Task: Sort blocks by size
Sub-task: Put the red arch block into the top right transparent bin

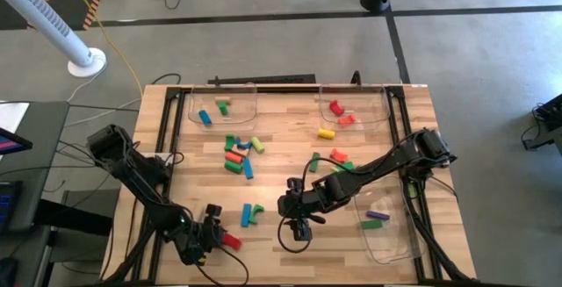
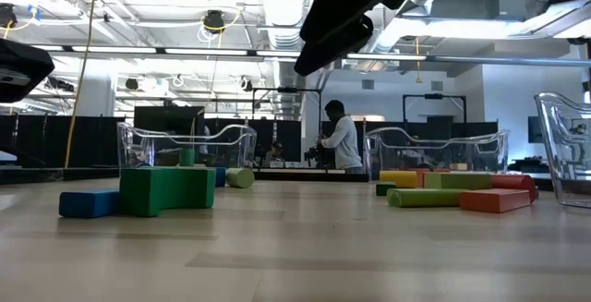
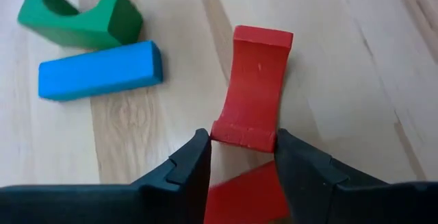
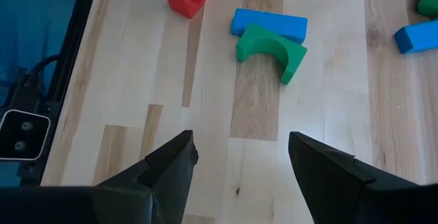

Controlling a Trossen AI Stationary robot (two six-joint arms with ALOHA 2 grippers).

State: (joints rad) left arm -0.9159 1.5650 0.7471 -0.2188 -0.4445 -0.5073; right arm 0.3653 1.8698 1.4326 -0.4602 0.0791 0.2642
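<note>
My left gripper [image 1: 216, 237] is near the table's front left, its fingers on either side of a red block [image 3: 252, 80] with one hollowed face. Beside it lie a green arch block [image 3: 79, 20] and a blue bar [image 3: 99, 70]; they also show in the high view [image 1: 250, 214]. My right gripper [image 4: 239, 159] hangs open and empty above bare wood near the table's middle front [image 1: 299, 224]. More blocks lie in a cluster [image 1: 239, 153] and a second group [image 1: 338, 160] mid-table. My left gripper pinches the red block's near end [image 3: 241, 136] between its two fingertips [image 3: 195, 157], one on each side face. The fingers come low from the table's left and lie along the block. The block lies about level; whether it rests on the wood, I cannot tell.
Two clear trays stand at the far edge, the left one [image 1: 198, 111] with blue and green blocks, the right one [image 1: 379, 116] with red ones. A third tray [image 1: 399, 243] at the right front holds a purple and a green block. A person [image 2: 343, 138] stands far behind the table.
</note>
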